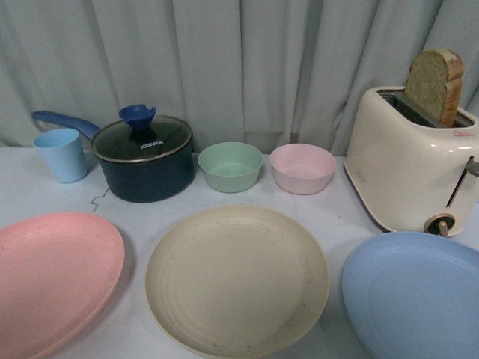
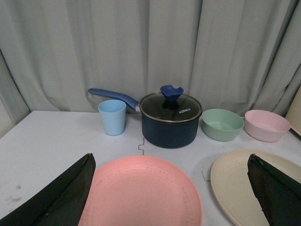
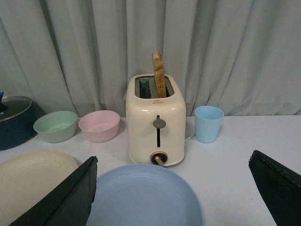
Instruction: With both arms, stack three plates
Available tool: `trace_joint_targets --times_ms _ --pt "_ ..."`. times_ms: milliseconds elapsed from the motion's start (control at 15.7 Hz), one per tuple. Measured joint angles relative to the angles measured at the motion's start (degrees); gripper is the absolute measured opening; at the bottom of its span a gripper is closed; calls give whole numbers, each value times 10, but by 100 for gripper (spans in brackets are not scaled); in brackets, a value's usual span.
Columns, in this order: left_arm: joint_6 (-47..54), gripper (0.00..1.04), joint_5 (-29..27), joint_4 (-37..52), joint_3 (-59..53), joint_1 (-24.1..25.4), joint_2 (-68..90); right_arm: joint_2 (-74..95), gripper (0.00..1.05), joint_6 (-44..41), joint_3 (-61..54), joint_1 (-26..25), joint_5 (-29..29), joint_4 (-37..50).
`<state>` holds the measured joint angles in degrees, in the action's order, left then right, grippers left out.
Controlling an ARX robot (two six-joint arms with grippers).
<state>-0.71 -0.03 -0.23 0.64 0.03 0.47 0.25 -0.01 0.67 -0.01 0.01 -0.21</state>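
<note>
Three large shallow plates lay flat in a row along the near edge of the pale desk (image 1: 329, 213), none stacked on another. The round matte pink plate (image 1: 56, 280) sat on the left, the round matte beige-cream plate (image 1: 237, 280) with faint concentric rings in the middle, and the round matte light blue plate (image 1: 415, 295) on the right. Narrow strips of bare desk separated them.

The left end effector (image 2: 170, 161) hung over the near part of the pink plate, its two dark fingers (image 2: 56, 197) spread wide apart and gripping nothing; the beige-cream plate showed beside its other finger. The right end effector (image 3: 174, 160) hung likewise over the light blue plate, fingers (image 3: 66, 202) spread wide and empty.

Behind the plates stood a dark blue saucepan (image 1: 146, 168) with a glass lid, a blue knob and a blue handle pointing left. A small light blue plastic cup (image 1: 61, 155) stood just beside it, under the handle. To the right of the pan were a small green bowl (image 1: 230, 166) and a small pink bowl (image 1: 302, 168), side by side. Further right stood a cream two-slot toaster (image 1: 412, 168) with a slice of brown bread (image 1: 432, 86) upright in one slot. The right wrist view showed a second light blue cup (image 3: 208, 123) beyond the toaster. A pale grey-green pleated curtain (image 1: 247, 60) closed off the back.
</note>
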Motion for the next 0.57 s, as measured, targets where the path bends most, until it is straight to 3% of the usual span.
trace_joint_targets --times_ms 572 --pt "0 98 0 0 0 0 0 0 98 0 0 0 0 0"
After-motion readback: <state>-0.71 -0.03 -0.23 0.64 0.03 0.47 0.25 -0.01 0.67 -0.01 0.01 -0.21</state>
